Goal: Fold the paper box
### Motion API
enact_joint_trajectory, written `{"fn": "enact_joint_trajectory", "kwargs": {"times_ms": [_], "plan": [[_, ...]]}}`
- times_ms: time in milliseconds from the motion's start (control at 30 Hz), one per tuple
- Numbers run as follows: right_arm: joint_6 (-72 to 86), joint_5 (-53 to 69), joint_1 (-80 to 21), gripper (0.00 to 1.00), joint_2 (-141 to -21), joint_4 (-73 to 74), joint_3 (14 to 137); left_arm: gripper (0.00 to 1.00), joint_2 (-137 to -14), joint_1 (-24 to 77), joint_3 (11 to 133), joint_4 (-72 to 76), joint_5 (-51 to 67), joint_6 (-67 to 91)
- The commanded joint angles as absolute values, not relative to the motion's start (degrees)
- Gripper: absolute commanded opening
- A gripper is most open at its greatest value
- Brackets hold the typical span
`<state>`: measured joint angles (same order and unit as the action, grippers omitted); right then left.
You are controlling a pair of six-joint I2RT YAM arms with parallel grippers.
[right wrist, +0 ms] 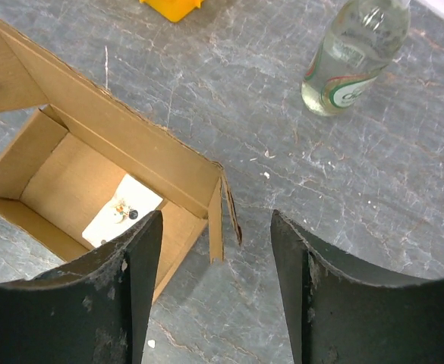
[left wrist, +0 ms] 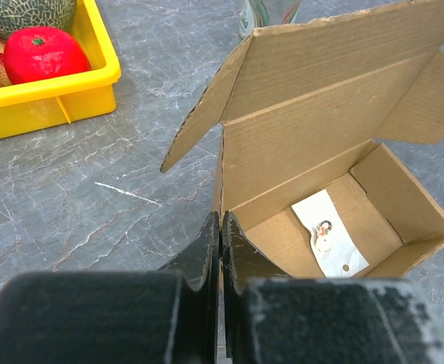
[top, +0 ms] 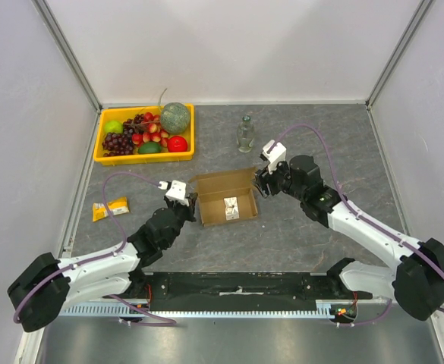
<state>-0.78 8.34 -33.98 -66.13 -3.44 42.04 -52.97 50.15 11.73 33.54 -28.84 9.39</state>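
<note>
At the middle of the table: the paper box (top: 225, 203), brown corrugated cardboard, sits open-topped on the grey stone-patterned table (top: 320, 144). Its lid flap (top: 220, 181) stands up along the far side.
Inside the box: a white paper slip (top: 231, 208) with a small printed picture lies flat on the floor.
Left arm pose: it reaches low from the near-left base, slanting up toward the box, with the wrist beside the box's left wall.
Left gripper (left wrist: 221, 239): its fingers (left wrist: 203, 254) are pressed together, pinching the top edge of the box's left wall between them.
Right arm pose: it runs from the near-right base toward the middle, bends at the elbow, and angles the wrist down at the box's far right corner.
Right gripper (right wrist: 215, 224): its fingers (right wrist: 134, 280) are spread wide and hold nothing, hovering over the right end of the box. Whether they touch the cardboard cannot be told.
Far left corner: a yellow tray (top: 192, 133) holds a green melon (top: 174, 117), dark grapes (top: 118, 142), a red round fruit (top: 177, 143) and other fruit.
Behind the box: a clear glass bottle (top: 245, 134) stands upright, apart from the box.
Left side: a small yellow packet (top: 110, 208) lies flat on the table, near the left arm.
</note>
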Motion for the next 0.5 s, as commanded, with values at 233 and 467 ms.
{"fn": "enact_joint_trajectory", "kwargs": {"times_ms": [233,467], "plan": [[2.5,15.2,-31.9,0.56,-73.1,-18.4,38.4,0.02,-55.5,45.9,14.9,36.1,-21.4,8.2],[1.9,14.8,-31.7,0.49,-75.6,-18.5,39.0,0.02,-55.7,44.6,15.2,35.5,-19.6,8.7]]}}
